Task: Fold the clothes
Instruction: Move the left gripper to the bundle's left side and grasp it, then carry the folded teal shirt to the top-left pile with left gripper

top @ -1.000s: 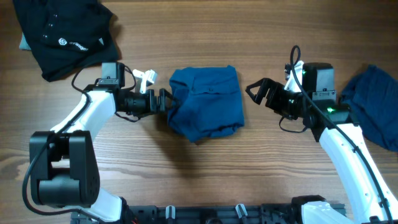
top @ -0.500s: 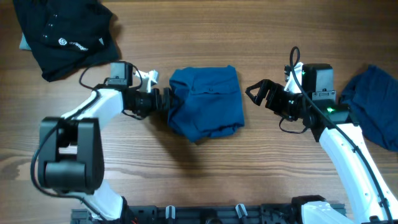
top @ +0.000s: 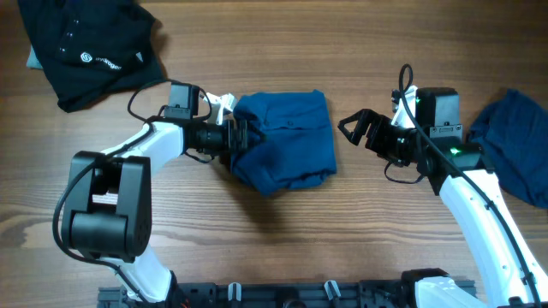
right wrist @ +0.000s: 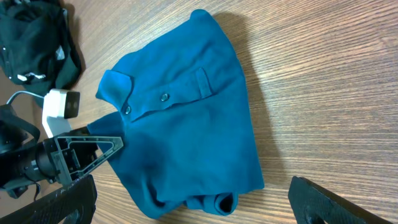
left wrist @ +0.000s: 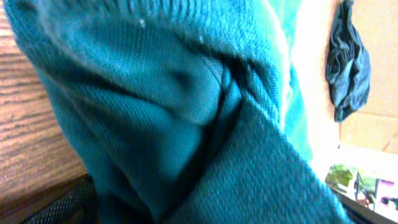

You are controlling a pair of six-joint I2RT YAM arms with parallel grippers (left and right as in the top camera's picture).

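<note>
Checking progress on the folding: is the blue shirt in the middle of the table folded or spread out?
Folded: the blue shirt lies as a compact rectangle, collar and button placket on top, no sleeves spread out.

A crumpled black garment (top: 86, 47) with a white logo (top: 86, 57) lies on the wooden table (top: 360, 231), well apart from the left gripper (top: 243, 142), to its left and farther out.

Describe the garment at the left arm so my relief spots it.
At the middle of the wooden table lies a folded blue polo shirt. Unlike the black garment top left and the darker blue garment far right, it shows a buttoned collar.
</note>
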